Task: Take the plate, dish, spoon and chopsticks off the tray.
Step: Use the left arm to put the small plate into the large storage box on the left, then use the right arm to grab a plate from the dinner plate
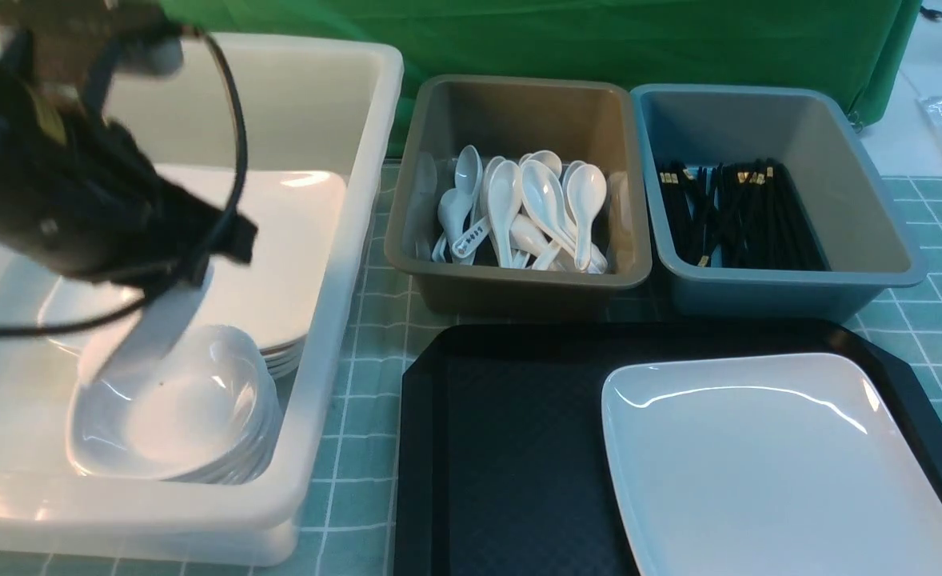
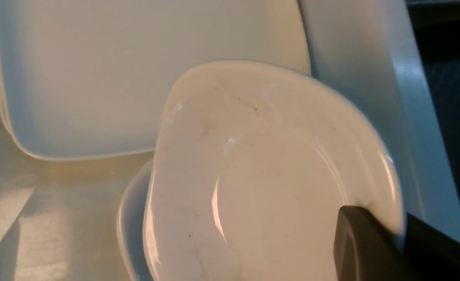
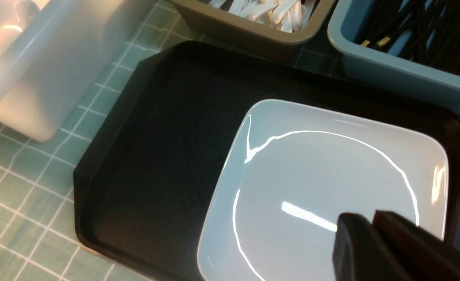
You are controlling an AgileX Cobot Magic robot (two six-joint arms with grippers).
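Dish clamped by left gripper over stack in white tub. Plate on right half of tray; right gripper above, fingers nearly together, empty. Left half open; brown tub, blue tub crowd far rim.

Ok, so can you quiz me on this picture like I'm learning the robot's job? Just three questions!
1. True or false: the black tray has nothing on it.
2. Pick one: what is the left pincer holding over the white tub? A) a spoon B) a small dish C) a cup
3. Fill the gap: the black chopsticks lie in the ____ tub.

Key
1. False: the big white plate lies on it.
2. B
3. blue
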